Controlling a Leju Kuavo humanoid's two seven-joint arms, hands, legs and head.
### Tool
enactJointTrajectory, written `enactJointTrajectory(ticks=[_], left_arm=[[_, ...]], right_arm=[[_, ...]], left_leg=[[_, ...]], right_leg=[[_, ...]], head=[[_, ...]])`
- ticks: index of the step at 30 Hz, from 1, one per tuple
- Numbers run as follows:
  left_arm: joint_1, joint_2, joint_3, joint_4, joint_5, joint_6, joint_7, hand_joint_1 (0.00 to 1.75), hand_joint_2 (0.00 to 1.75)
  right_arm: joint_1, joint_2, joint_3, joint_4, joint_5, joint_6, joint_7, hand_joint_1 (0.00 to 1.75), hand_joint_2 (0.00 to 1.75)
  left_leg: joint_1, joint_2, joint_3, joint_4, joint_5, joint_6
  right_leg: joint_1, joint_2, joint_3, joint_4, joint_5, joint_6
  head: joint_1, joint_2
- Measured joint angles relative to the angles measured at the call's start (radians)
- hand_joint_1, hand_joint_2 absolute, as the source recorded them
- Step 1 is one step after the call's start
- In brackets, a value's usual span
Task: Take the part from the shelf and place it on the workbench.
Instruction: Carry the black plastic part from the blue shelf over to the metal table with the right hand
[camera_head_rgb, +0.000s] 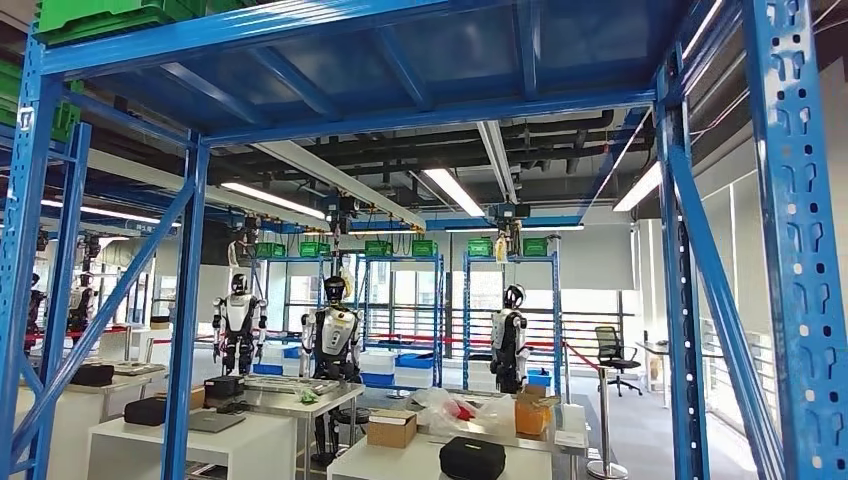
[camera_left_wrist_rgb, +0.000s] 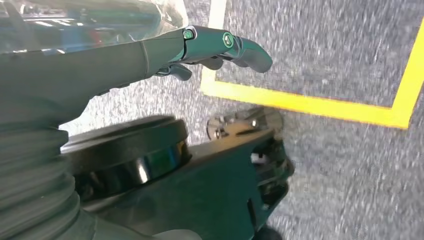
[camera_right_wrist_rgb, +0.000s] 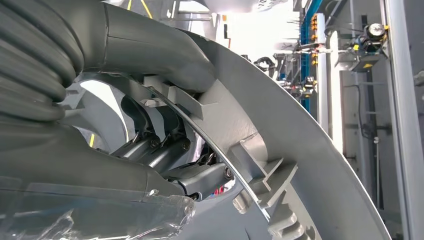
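Right hand (camera_right_wrist_rgb: 165, 150) grips grey part (camera_right_wrist_rgb: 300, 150) | left hand (camera_left_wrist_rgb: 200, 47) empty, fingers extended over floor (camera_left_wrist_rgb: 325, 50)

several robots (camera_head_rgb: 333, 340), 1 office chair (camera_head_rgb: 609, 350), 1 cardboard box (camera_head_rgb: 391, 429)

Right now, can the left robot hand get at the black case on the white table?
Probably not: the left robot hand hangs over the floor; the black case sits beyond the blue rack.
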Motion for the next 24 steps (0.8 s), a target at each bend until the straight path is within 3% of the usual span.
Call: enactJointTrajectory(ticks=[2,4,7,8,9,10,11,13,14,15,18,20,22,23,24], left_arm=[[-0.003,0.000,-0.001,-0.001,0.002,-0.001,0.001,0.00,1.75],[-0.003,0.000,-0.004,-0.001,0.004,-0.001,0.002,0.00,1.75],[-0.003,0.002,-0.010,-0.001,0.005,-0.001,0.003,0.00,1.75],[-0.003,0.003,-0.012,-0.001,0.005,0.000,0.004,0.00,1.75],[-0.003,0.003,-0.014,-0.001,0.005,0.000,0.004,0.00,1.75],[-0.003,0.003,-0.016,-0.001,0.005,0.000,0.004,0.00,1.75],[-0.004,0.004,-0.017,-0.001,0.005,0.000,0.004,0.00,1.75],[-0.008,0.005,-0.018,-0.001,0.005,-0.001,0.004,0.00,1.75],[-0.011,0.006,-0.019,-0.001,0.005,-0.001,0.005,0.00,1.75],[-0.013,0.007,-0.021,-0.001,0.005,-0.002,0.005,0.00,1.75],[-0.016,0.010,-0.025,-0.001,0.004,-0.007,0.007,0.00,1.75],[-0.018,0.011,-0.025,-0.001,0.004,-0.008,0.007,0.00,1.75],[-0.020,0.012,-0.026,-0.001,0.005,-0.008,0.007,0.00,1.75],[-0.020,0.013,-0.026,-0.001,0.005,-0.008,0.007,0.00,1.75],[-0.020,0.014,-0.026,-0.001,0.005,-0.008,0.007,0.00,1.75]], right_arm=[[0.000,0.000,-0.001,0.000,0.006,-0.001,0.000,1.75,1.75],[0.001,0.000,-0.002,0.000,0.010,-0.004,0.000,1.75,1.75],[0.006,0.000,-0.002,0.000,0.016,-0.010,0.001,1.75,1.75],[0.010,0.000,-0.002,0.000,0.018,-0.012,0.002,1.75,1.75],[0.014,0.000,-0.002,0.000,0.021,-0.013,0.003,1.75,1.75],[0.016,0.000,-0.001,0.000,0.023,-0.015,0.003,1.75,1.75],[0.018,0.000,-0.001,0.000,0.026,-0.016,0.003,1.75,1.75],[0.019,0.000,-0.002,0.000,0.030,-0.020,0.003,1.75,1.75],[0.019,0.000,-0.002,0.000,0.033,-0.022,0.004,1.75,1.75],[0.020,0.000,-0.002,0.000,0.036,-0.023,0.004,1.75,1.75],[0.022,-0.002,-0.003,0.000,0.043,-0.027,0.005,1.75,1.75],[0.023,-0.004,-0.004,0.000,0.045,-0.029,0.005,1.75,1.75],[0.027,-0.006,-0.004,0.000,0.046,-0.030,0.005,1.75,1.75],[0.030,-0.007,-0.004,0.000,0.046,-0.031,0.005,1.75,1.75],[0.033,-0.008,-0.004,0.000,0.046,-0.032,0.005,1.75,1.75]], left_leg=[[0.001,-0.001,-0.006,-0.001,0.012,-0.016],[0.002,-0.001,-0.014,0.017,-0.008,-0.027],[0.007,-0.001,-0.061,0.169,-0.124,-0.042],[0.009,-0.001,-0.075,0.226,-0.153,-0.046],[0.011,-0.001,-0.076,0.259,-0.162,-0.050],[0.012,0.000,-0.062,0.256,-0.153,-0.052],[0.014,0.000,-0.029,0.215,-0.130,-0.053],[0.016,0.003,0.052,0.087,-0.094,-0.052],[0.014,0.003,0.077,0.041,-0.085,-0.047],[0.012,0.003,0.087,0.017,-0.085,-0.040],[0.009,0.004,0.075,0.009,-0.073,-0.015],[0.011,0.007,0.062,0.002,-0.057,0.000],[0.010,0.007,0.042,0.002,-0.041,0.008],[0.009,0.007,0.031,0.002,-0.034,0.010],[0.007,0.007,0.020,0.003,-0.028,0.010]], right_leg=[[0.004,0.001,0.012,-0.038,0.008,-0.012],[0.000,-0.004,0.007,-0.048,0.025,-0.023],[-0.004,-0.011,-0.012,-0.049,0.043,-0.032],[-0.004,-0.013,-0.021,-0.045,0.047,-0.031],[-0.005,-0.014,-0.030,-0.040,0.051,-0.030],[-0.005,-0.015,-0.041,-0.033,0.053,-0.028],[-0.006,-0.016,-0.050,-0.026,0.055,-0.026],[-0.007,-0.016,-0.068,-0.009,0.058,-0.019],[-0.006,-0.015,-0.075,-0.002,0.060,-0.014],[-0.005,-0.015,-0.081,0.002,0.063,-0.007],[-0.007,-0.013,-0.089,0.004,0.072,0.013],[-0.009,-0.010,-0.108,0.047,0.027,0.024],[-0.011,-0.008,-0.148,0.159,-0.058,0.030],[-0.011,-0.007,-0.166,0.220,-0.090,0.032],[-0.011,-0.007,-0.173,0.259,-0.103,0.032]], head=[[-0.001,0.000],[-0.001,0.000],[0.005,0.000],[0.006,0.000],[0.008,0.000],[0.009,0.000],[0.011,0.000],[0.012,0.000],[0.012,0.000],[0.012,0.000],[0.009,0.000],[0.006,0.000],[0.003,0.000],[0.002,0.000],[0.001,0.000]])
